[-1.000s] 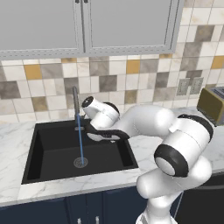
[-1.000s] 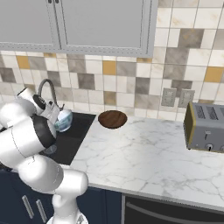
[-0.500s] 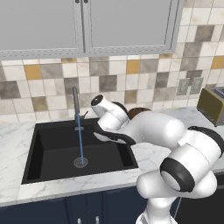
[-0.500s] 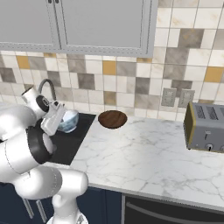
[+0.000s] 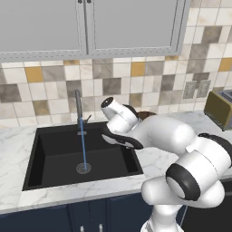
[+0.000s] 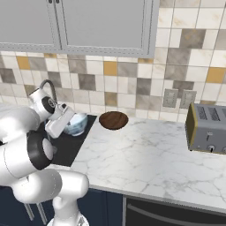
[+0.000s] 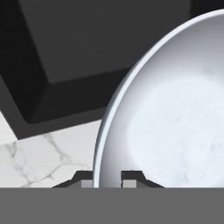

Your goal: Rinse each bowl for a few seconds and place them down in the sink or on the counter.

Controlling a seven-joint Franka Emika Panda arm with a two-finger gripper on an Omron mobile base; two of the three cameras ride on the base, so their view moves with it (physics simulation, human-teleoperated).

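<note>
Gripping the rim of the white bowl (image 7: 175,118), the end effector (image 7: 107,177) has its two dark fingertips pinched nearly together, one on each side of the bowl's thin edge — a tight clamp seen plainly in the hand view, where the pale glossy inside of the bowl rises to the right. From the right base view the white bowl (image 6: 76,123) hangs with a faint blue tint over the right edge of the black sink (image 6: 70,143), just beside the end effector (image 6: 62,122) and lifted above the basin. In the left base view the bowl is hidden behind the arm, over the right part of the sink (image 5: 50,156). A thin blue stream of water (image 5: 83,140) falls from the upright grey faucet (image 5: 78,108) to the round drain (image 5: 83,168), well to the left of the held bowl, which is clear of it. The brown bowl (image 6: 113,120) sits upright on the marble table (image 6: 150,163) near the back edge, just right of the sink — apart from the white bowl. A toaster (image 6: 207,128) stands toward the table's right end.
</note>
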